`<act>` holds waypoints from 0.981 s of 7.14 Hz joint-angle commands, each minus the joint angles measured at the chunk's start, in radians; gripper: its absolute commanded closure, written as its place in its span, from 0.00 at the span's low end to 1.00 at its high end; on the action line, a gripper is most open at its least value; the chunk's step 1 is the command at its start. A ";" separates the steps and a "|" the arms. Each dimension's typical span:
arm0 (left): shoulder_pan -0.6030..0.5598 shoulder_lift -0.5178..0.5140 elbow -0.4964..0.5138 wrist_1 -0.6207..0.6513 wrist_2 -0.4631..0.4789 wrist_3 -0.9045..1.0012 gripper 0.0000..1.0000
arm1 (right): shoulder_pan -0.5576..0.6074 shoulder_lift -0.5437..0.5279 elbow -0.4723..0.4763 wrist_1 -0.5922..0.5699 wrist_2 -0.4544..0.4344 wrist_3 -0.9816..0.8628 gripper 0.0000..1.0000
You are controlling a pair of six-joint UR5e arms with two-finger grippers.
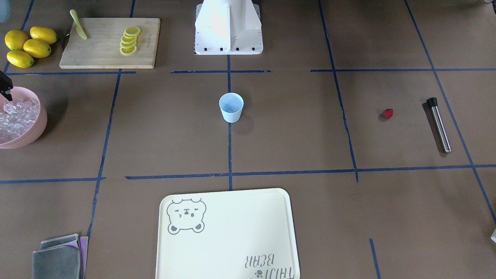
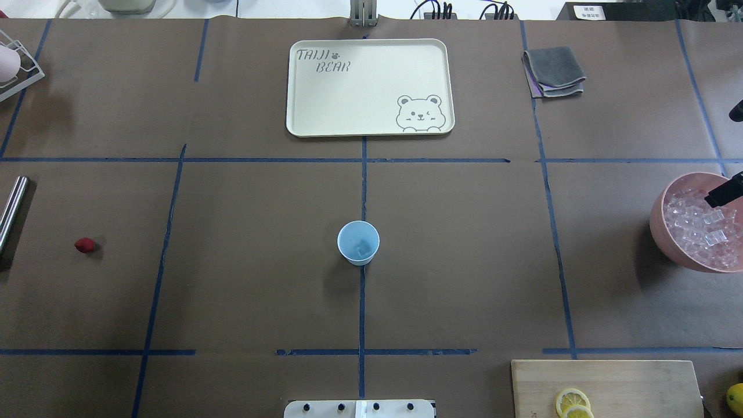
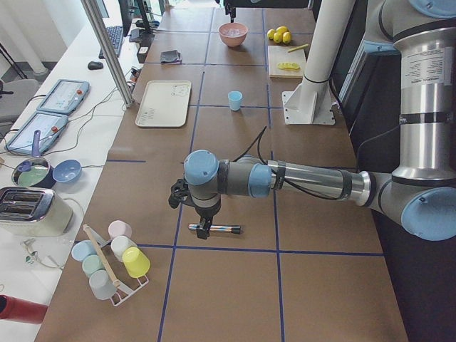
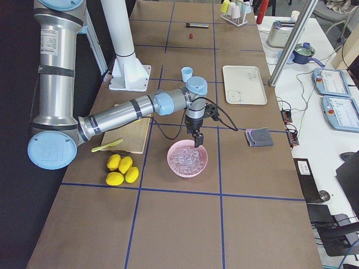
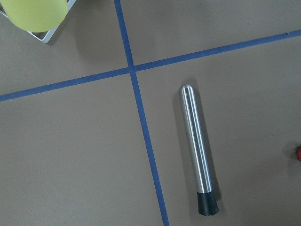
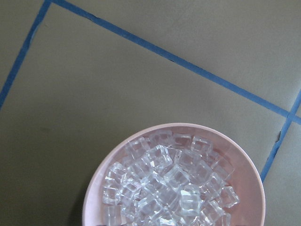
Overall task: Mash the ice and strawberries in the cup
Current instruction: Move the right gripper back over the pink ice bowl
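Note:
The pale blue cup (image 2: 358, 242) stands upright at the table's middle, with one clear ice cube (image 2: 364, 249) in it. The strawberry (image 2: 85, 245) lies alone on the table at the left, near a steel muddler (image 5: 197, 150). More ice (image 6: 169, 183) fills the pink bowl (image 2: 659, 226) at the right. My left gripper (image 3: 205, 226) hangs high above the muddler; it is open. My right gripper (image 2: 720, 194) is over the bowl's far rim, mostly cut off by the frame edge, so its state is unclear.
A cream bear tray (image 2: 302, 125) lies at the far middle, with folded grey cloths (image 2: 554, 71) to its right. A cutting board (image 1: 77, 58) holds lemon slices (image 1: 129, 40) and a knife (image 1: 78, 29). Whole lemons (image 1: 29, 45) lie beside it. A cup rack (image 3: 114, 260) stands past the muddler.

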State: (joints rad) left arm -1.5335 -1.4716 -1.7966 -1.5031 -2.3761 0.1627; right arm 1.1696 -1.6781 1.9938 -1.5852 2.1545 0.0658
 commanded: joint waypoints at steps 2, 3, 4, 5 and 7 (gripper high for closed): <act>0.000 0.002 -0.007 0.001 0.000 0.000 0.00 | 0.004 -0.041 -0.165 0.238 0.001 0.014 0.10; 0.001 0.002 -0.009 0.001 0.000 0.000 0.00 | 0.002 -0.037 -0.190 0.238 0.001 0.017 0.14; 0.001 0.002 -0.009 0.001 0.001 0.000 0.00 | 0.002 -0.035 -0.190 0.238 0.001 0.049 0.17; 0.000 0.002 -0.009 0.001 0.000 0.000 0.00 | -0.004 -0.034 -0.199 0.240 0.002 0.075 0.19; 0.001 0.002 -0.009 0.003 0.000 0.000 0.00 | -0.007 -0.029 -0.202 0.240 0.004 0.083 0.23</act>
State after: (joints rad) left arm -1.5329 -1.4696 -1.8054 -1.5014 -2.3760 0.1626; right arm 1.1658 -1.7105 1.7935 -1.3464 2.1570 0.1393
